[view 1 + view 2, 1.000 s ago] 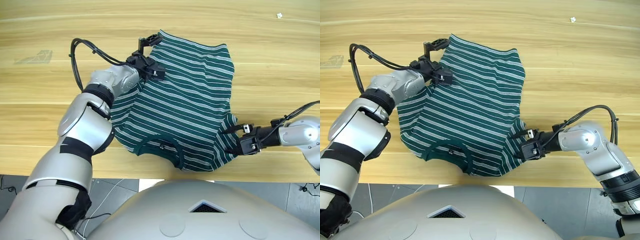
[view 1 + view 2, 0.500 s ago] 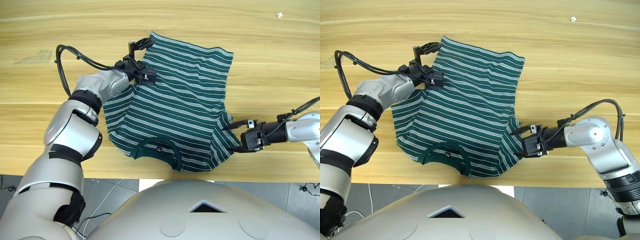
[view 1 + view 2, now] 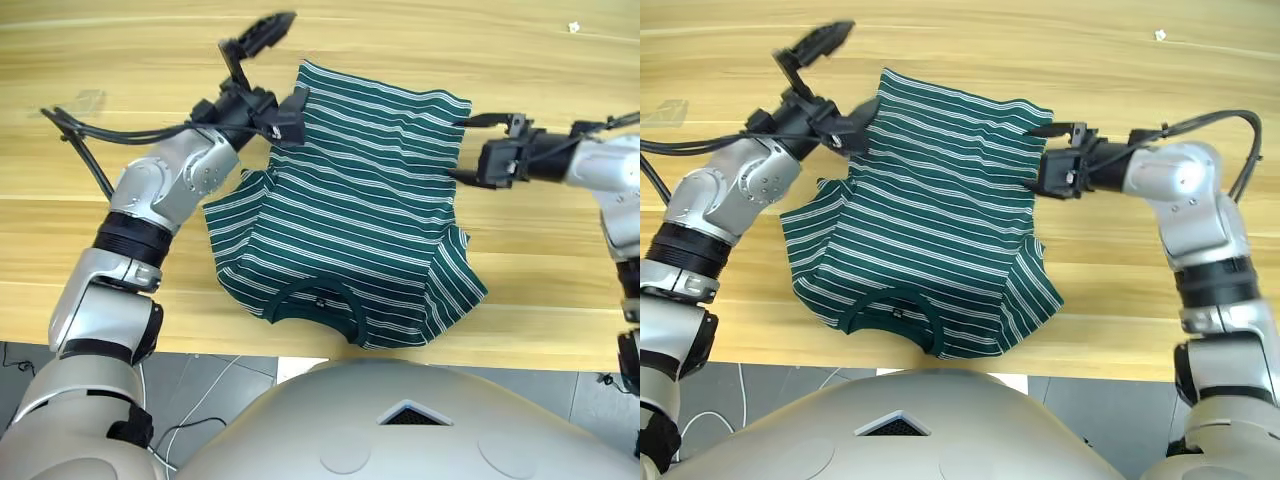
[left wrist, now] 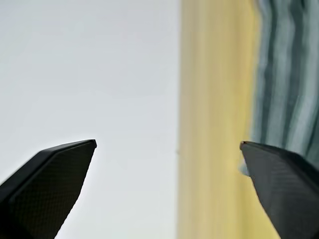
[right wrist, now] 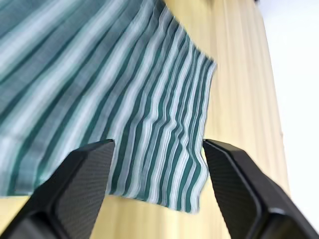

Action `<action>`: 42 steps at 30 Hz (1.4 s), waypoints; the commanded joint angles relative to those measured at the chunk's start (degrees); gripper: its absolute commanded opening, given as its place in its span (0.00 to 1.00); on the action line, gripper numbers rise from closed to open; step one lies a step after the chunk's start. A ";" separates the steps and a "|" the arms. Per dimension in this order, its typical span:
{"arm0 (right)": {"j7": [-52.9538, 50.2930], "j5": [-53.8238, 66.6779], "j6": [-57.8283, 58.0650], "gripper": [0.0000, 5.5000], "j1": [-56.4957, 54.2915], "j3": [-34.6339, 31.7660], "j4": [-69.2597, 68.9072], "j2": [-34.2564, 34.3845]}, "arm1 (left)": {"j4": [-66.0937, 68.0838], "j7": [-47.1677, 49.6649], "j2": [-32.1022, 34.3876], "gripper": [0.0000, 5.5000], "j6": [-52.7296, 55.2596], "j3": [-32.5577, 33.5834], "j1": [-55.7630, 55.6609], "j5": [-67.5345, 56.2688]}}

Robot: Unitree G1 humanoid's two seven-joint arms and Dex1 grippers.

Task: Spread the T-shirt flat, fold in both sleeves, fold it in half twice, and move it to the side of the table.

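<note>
- T-shirt (image 3: 360,220), dark green cloth with thin white stripes, lies on the light wooden table (image 3: 540,270). Collar is at the near edge and hem toward the far side.
- Not fully flat. Left sleeve area lies spread out beside the body, with a small crease near the armpit. Right sleeve splays out at the near right corner.
- Left gripper (image 4: 168,143) is at the far-left hem corner. Fingers are spread wide with nothing between them. One finger angles up above the table, the other sits just beside the hem corner.
- Right gripper (image 5: 158,142) is at the shirt's right edge, near the far-right hem corner. Fingers are wide apart and nothing is clamped. Striped cloth shows beyond the gap. Contact with the cloth: cannot tell.
- Small white scrap (image 3: 574,27) lies on the far right of the table, well apart from the shirt.
</note>
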 commanded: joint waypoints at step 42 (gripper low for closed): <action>-43.60 -12.41 -23.35 0.60 -29.52 1.26 41.66 12.42 | 19.78 -11.51 -17.79 0.97 3.28 -0.08 -7.84 -1.63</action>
